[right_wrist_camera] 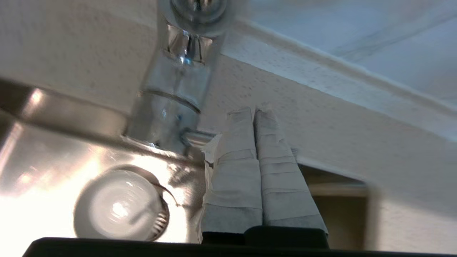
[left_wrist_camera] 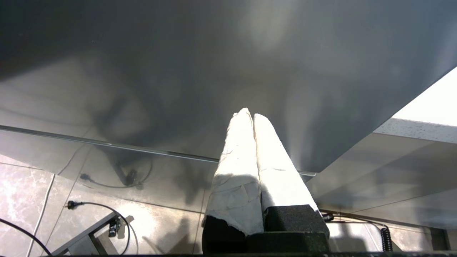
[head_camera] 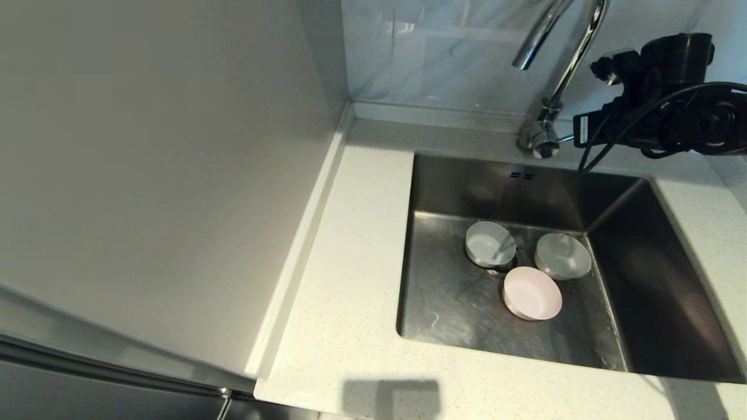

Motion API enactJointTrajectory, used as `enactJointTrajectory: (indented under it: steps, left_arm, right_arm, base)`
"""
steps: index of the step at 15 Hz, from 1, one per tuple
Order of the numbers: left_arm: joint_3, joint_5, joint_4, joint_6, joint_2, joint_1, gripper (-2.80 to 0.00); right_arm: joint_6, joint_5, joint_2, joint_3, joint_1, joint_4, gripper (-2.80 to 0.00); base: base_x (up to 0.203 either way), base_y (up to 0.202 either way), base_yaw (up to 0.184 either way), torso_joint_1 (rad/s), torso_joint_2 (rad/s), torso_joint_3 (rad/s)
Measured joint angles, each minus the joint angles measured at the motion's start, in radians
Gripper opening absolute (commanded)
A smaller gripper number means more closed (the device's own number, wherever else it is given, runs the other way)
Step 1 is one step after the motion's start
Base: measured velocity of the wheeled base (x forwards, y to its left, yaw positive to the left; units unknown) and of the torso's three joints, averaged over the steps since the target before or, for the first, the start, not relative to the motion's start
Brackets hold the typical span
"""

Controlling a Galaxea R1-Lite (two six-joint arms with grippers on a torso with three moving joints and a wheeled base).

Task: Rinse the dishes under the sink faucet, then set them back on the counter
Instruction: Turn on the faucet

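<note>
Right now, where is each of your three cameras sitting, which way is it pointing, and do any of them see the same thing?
Head view: looks down from the robot's head at the sink, three bowls and faucet; the right arm shows at upper right.
Left wrist view: sits behind the left end effector, shut, facing a grey cabinet panel above the floor.
Right wrist view: sits behind the right end effector, shut, beside the faucet base.
Shared: head and right wrist views both show the faucet and the white bowl over the drain.
</note>
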Motion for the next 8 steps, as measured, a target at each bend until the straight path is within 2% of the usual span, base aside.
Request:
enactJointTrajectory:
  steps: [2,6,8]
  left_arm:
    - [0.000,0.000,0.000,0.000,0.000,0.000,-2.80]
    - [0.000,0.000,0.000,0.000,0.000,0.000,-2.80]
    - [0.000,0.000,-0.001,0.000,0.000,0.000,-2.80]
  right_arm:
    - [-0.005,0.008,-0.011,0.016,-0.017,-0.001,-2.80]
    - [0.061,0.003,-0.027,0.015,-0.024,0.000,-2.80]
    - [0.061,0.001,-0.035,0.021,-0.024,0.003,-2.80]
  base:
    - [0.000,0.000,0.000,0.000,0.00,0.000]
    - [0.000,0.000,0.000,0.000,0.00,0.000]
    - [0.000,0.000,0.000,0.000,0.00,0.000]
